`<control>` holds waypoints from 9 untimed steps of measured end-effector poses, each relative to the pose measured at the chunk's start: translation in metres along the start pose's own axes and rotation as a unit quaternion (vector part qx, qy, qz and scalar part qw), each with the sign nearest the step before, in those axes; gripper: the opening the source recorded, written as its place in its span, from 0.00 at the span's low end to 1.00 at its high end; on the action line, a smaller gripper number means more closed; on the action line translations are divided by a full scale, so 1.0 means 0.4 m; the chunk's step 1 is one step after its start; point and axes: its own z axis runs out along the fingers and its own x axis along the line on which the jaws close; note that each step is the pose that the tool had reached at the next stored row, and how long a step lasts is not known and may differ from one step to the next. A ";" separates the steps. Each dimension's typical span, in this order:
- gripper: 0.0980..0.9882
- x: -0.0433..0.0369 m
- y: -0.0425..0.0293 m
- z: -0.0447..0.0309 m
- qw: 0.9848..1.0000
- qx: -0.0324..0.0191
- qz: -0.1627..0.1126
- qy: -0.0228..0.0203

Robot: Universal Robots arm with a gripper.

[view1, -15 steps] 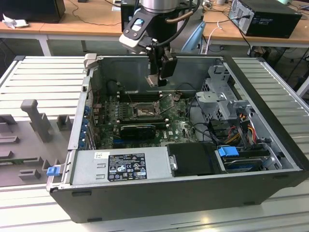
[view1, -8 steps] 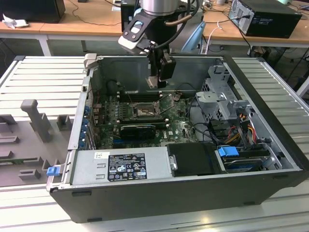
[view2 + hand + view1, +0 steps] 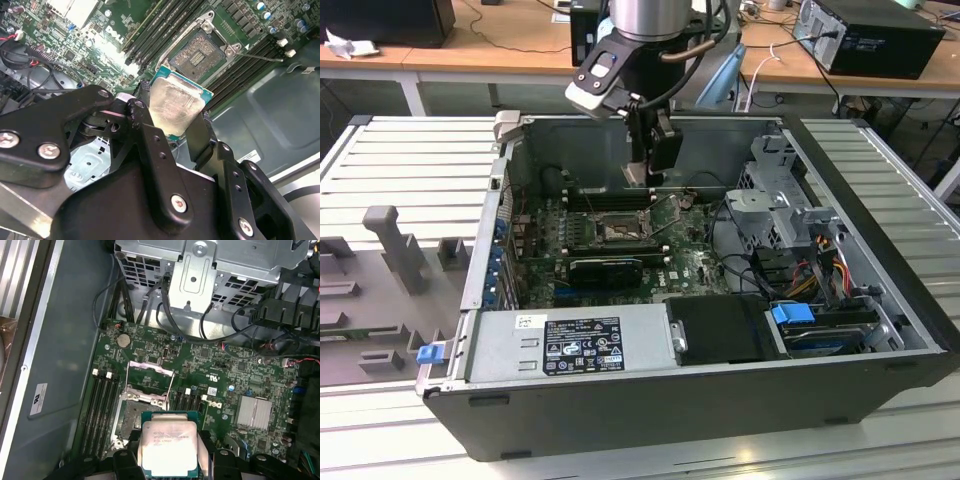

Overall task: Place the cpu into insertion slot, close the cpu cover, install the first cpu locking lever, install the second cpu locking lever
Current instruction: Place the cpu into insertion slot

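gripper [image 3: 642, 170] clenched on cpu [image 3: 177, 107], fingers [image 3: 147, 130] on opposite edges | cpu was held in air over motherboard [image 3: 215, 360], metal top toward wrist cameras, not seated | insertion slot [image 3: 131, 417] lay bare, pin field exposed, just beside cpu in both wrist views | cpu cover [image 3: 146, 398] stood open | computer case [image 3: 720, 400] lay open-sided

1. Your exterior view is evenly bright, probably lit from overhead; the computer case [image 3: 720, 410] interior lies shadowed.
2. In the second wrist view, glare whitens the cpu [image 3: 177, 107] and a motherboard [image 3: 107, 47] patch.
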 end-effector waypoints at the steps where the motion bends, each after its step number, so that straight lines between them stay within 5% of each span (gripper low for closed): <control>1: 0.48 0.000 0.000 0.000 1.000 0.000 0.002 0.000; 9: 0.48 0.000 0.000 0.003 0.999 -0.001 0.035 -0.003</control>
